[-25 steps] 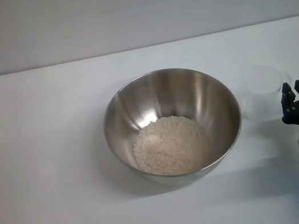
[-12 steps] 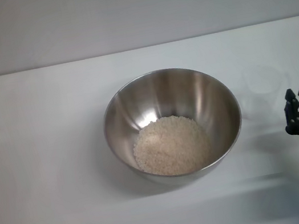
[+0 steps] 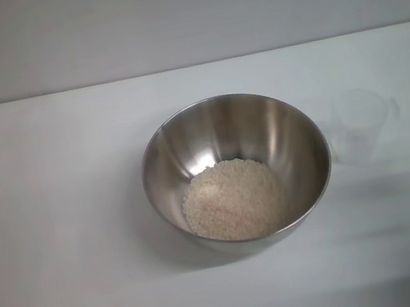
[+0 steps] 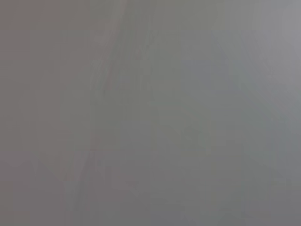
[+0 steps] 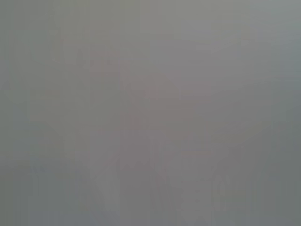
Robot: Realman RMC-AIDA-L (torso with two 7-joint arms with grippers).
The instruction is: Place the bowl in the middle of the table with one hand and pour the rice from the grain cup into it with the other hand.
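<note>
Just to the right of the bowl (image 3: 236, 168) on the table (image 3: 59, 227), the cup (image 3: 359, 125) stands upright and looks empty; the rice (image 3: 234, 198) lies inside the bowl. Neither gripper shows, so their state is unknown, and the task looks done.

We see a plain white desk (image 3: 67, 225) running back to a pale wall. Two things lie directly on it. The bowl (image 3: 237, 172), shiny steel, stands upright near the middle of the desk, and the rice (image 3: 234, 199) forms a pale heap in its bottom. The grain cup (image 3: 359, 125), clear and upright, stands on the desk just beside the bowl on its right, apart from the bowl's rim, and we make out no grains inside the cup.
</note>
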